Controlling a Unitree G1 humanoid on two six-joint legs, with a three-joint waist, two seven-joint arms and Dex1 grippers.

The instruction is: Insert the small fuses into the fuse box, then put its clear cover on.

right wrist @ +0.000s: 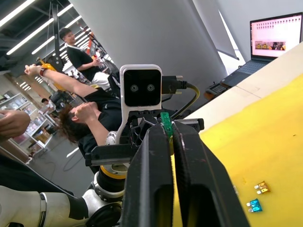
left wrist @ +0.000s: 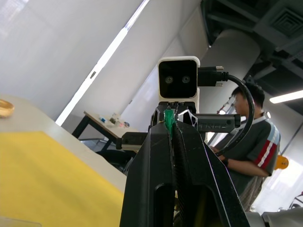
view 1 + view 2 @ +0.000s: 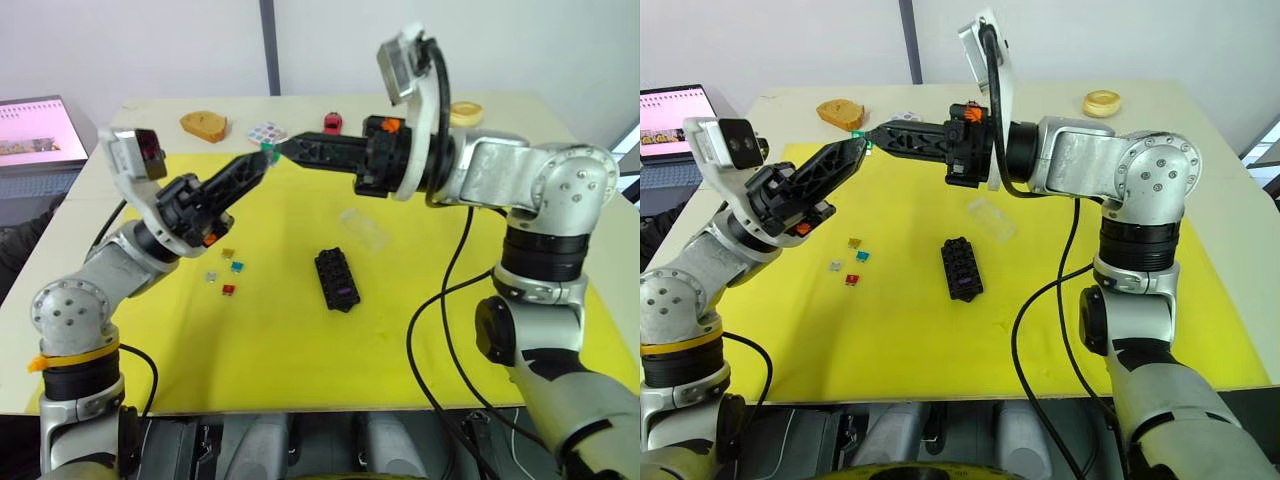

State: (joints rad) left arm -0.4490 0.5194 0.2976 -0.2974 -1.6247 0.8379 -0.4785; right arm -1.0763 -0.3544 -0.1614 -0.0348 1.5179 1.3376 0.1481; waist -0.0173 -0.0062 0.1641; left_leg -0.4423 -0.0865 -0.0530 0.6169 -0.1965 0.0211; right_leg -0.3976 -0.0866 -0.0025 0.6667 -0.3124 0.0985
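Observation:
A green-teal fuse (image 3: 268,149) hangs high over the yellow mat's far side, pinched from both sides. My left gripper (image 3: 263,159) is shut on it from the left and my right gripper (image 3: 284,150) is shut on it from the right, the two tips meeting. The same fuse sits at the fingertips in the left wrist view (image 2: 169,118) and in the right wrist view (image 1: 165,118). The black fuse box (image 3: 338,279) lies mid-mat with a purple fuse (image 3: 345,291) seated in a slot. The clear cover (image 3: 363,227) lies just behind it. Amber (image 3: 228,253), blue (image 3: 237,266), grey (image 3: 211,276) and red (image 3: 228,290) fuses lie loose to the left.
At the far table edge are a red toy car (image 3: 332,122), a white tile with coloured dots (image 3: 266,132), a tan wooden piece (image 3: 204,125) and a yellow ring (image 3: 465,112). A laptop (image 3: 35,132) stands off the left side. People sit in the background.

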